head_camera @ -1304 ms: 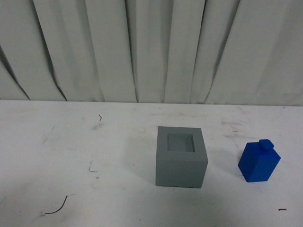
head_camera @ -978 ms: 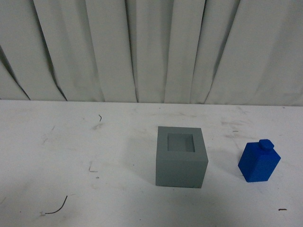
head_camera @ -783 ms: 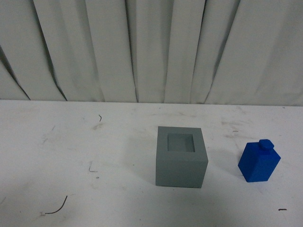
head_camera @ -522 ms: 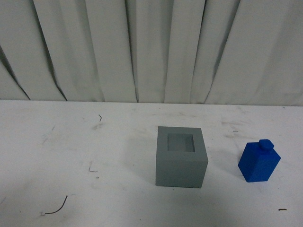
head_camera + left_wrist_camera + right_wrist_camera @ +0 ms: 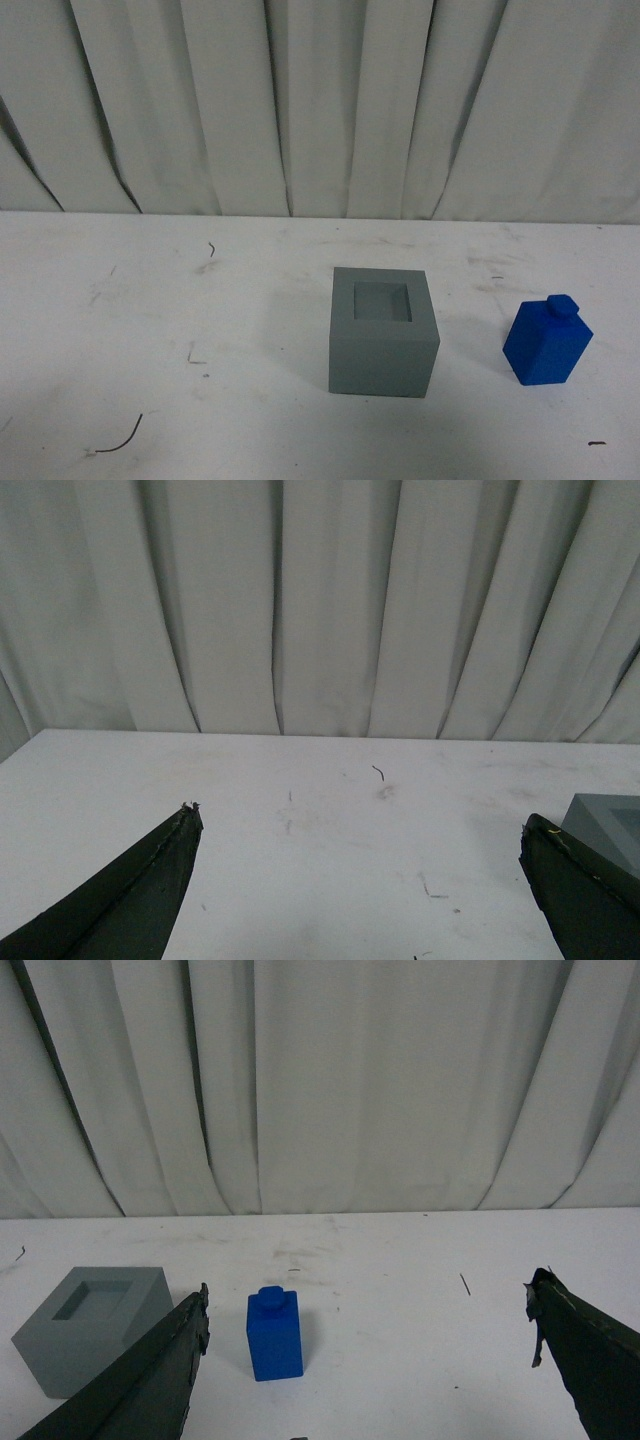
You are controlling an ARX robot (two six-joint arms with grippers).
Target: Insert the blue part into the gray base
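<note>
Left jaws and right jaws gape empty; blue part (image 5: 547,341) stands right of gray base (image 5: 383,332) on table (image 5: 150,320).

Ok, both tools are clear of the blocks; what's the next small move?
Probably ease the right tool forward and down over the blue part: it's open and empty, and the part stands upright, knob up, untouched beside the gray base, whose recess is empty.

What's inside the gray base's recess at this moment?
Nothing shows in the recess of the gray base, only bare gray inner walls. Its near rim hides the lowest near part. The blue part stands apart on the table.
</note>
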